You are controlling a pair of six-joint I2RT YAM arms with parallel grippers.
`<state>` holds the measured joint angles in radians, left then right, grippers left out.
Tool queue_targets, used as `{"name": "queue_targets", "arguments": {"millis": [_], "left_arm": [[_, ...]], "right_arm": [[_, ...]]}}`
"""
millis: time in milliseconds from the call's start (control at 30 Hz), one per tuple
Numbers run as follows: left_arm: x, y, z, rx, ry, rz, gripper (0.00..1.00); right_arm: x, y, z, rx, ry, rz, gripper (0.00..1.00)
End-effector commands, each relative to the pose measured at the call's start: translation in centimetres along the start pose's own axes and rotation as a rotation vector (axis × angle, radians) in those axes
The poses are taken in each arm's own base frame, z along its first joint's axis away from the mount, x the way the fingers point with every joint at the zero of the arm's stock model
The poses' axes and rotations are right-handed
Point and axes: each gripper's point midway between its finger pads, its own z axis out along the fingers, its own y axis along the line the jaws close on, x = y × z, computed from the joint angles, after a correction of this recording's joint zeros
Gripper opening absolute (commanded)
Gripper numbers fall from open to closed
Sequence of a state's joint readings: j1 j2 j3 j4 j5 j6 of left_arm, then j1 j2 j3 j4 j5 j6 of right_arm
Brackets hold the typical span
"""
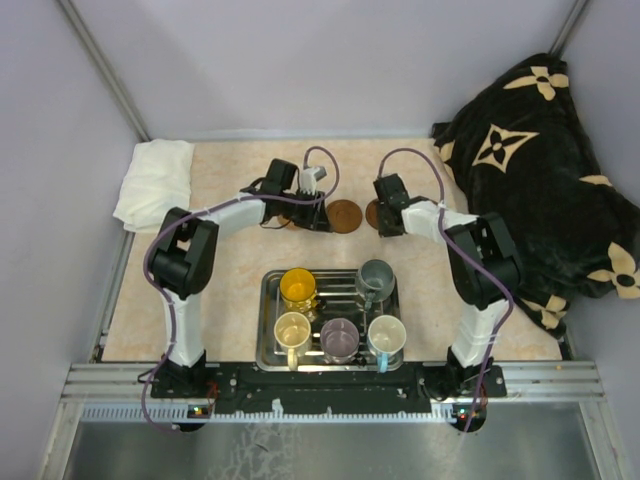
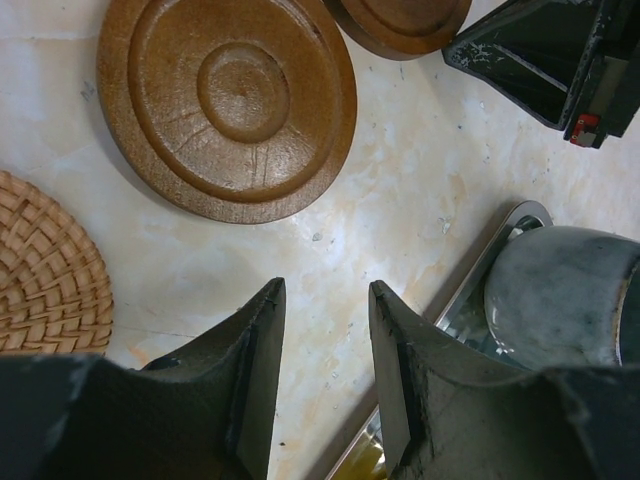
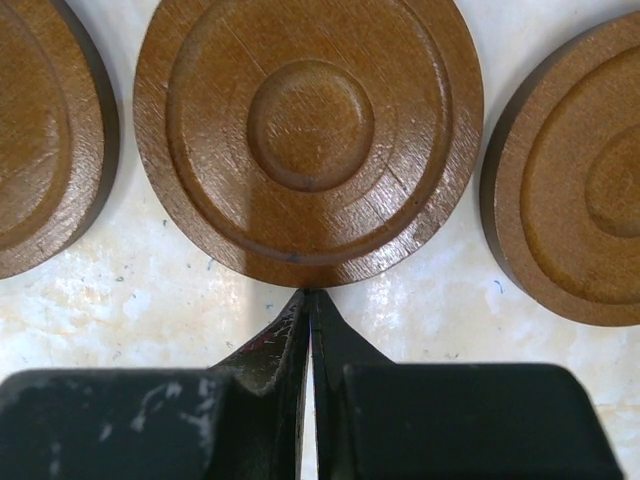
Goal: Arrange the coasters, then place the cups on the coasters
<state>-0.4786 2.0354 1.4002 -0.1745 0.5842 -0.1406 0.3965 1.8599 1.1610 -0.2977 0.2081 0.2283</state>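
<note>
Three brown wooden coasters lie in a row at the back of the table. In the right wrist view they are the middle coaster [image 3: 308,135], the left coaster [image 3: 45,135] and the right coaster [image 3: 570,180]. My right gripper [image 3: 308,292] is shut, its tips touching the middle coaster's near edge. My left gripper [image 2: 325,290] is open over bare table with nothing between its fingers, and a brown coaster [image 2: 228,105] lies just ahead of it. A woven coaster [image 2: 45,265] lies beside it. Five cups stand on the steel tray [image 1: 268,322], among them the yellow cup [image 1: 298,288] and the grey-green cup [image 1: 376,278].
A folded white towel [image 1: 155,180] lies at the back left. A black patterned blanket [image 1: 540,170] fills the right side. The tray's corner [image 2: 505,235] and the grey-green cup [image 2: 565,295] are close to my left gripper's right finger.
</note>
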Motion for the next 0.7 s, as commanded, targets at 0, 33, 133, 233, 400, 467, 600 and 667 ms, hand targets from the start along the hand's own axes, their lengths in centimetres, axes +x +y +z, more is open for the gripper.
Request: {"name": "queue_targets", "arguments": {"millis": [0,33,133,233,400,467,600,667], "left_arm": [[-0.7,-1.4,0.8,0.042,-0.008,0.041,0.46],[-0.6,-1.5,1.0,0.049,-0.002,0.041,0.46],[-0.3,-2.0,1.5,0.063,0.012,0.046,0.46],[0.0,-2.2,1.9,0.072,0.027,0.051,0.46],[0.4,-2.5,2.8,0.097,0.058,0.049,0.46],[0.6,-2.6,3.2,0.099,0.071,0.06,0.46],[1.3,-2.7,4.0,0.103,0.112,0.072,0.46],[1.6,-2.4,4.3,0.095,0.12,0.069,0.46]], "right_arm": [[-1.8,-0.8,-2.3,0.03,-0.064,0.009,0.05],[-1.5,-1.1,-2.5,0.043,-0.061,0.007,0.05],[-0.4,-2.0,-3.0,0.078,-0.041,0.007,0.05],[0.6,-2.7,-3.3,0.105,-0.029,0.02,0.05],[2.0,-3.9,-3.4,0.165,-0.004,0.041,0.04],[2.4,-4.5,-3.4,0.181,0.006,0.066,0.04],[3.1,-6.4,-3.5,0.2,0.021,0.154,0.04],[3.3,-7.5,-3.5,0.212,0.025,0.191,0.04]]}}
